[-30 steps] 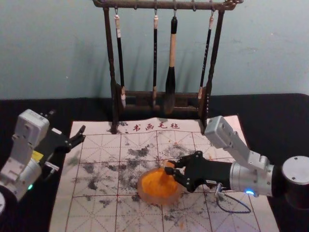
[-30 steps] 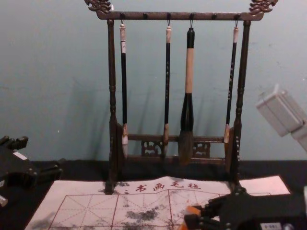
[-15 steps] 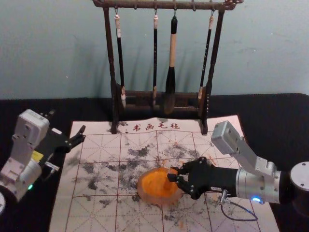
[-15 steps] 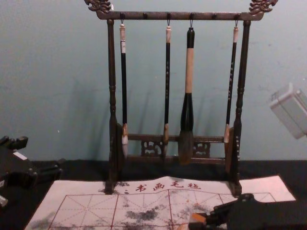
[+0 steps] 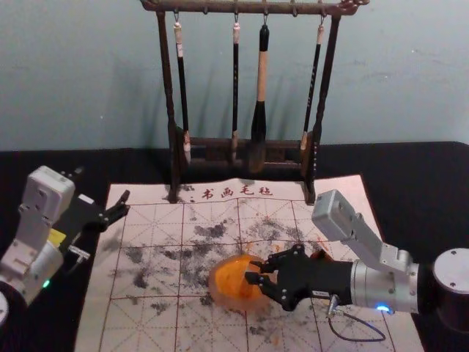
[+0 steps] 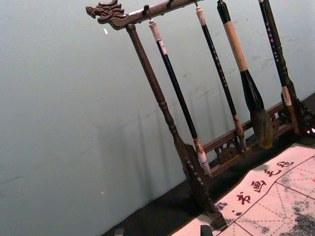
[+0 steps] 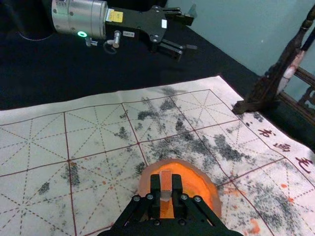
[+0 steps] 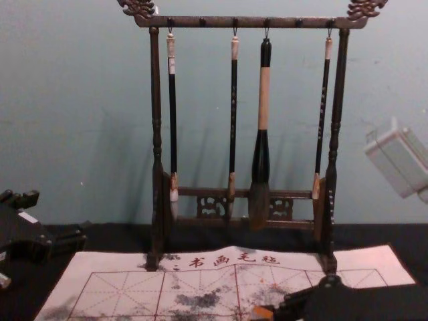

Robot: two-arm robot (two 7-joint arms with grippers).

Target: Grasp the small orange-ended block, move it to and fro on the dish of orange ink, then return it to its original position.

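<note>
My right gripper reaches over the right part of the orange ink dish in the head view. In the right wrist view, the fingers of this gripper are shut on the small block, whose orange face shows above the orange ink dish. From the chest view the block appears at the fingertips, low in the picture. Whether it touches the ink I cannot tell. My left gripper is parked open beyond the mat's left edge; its fingertips stand apart in the left wrist view.
A wooden rack with several hanging brushes stands at the mat's far edge. The white gridded mat carries grey stains and orange specks. An orange-brown thing peeks out behind the right gripper.
Holding the block, my right gripper has shifted toward the robot since a second ago; after a slight move right, it has come back left over the dish. The left arm is still.
</note>
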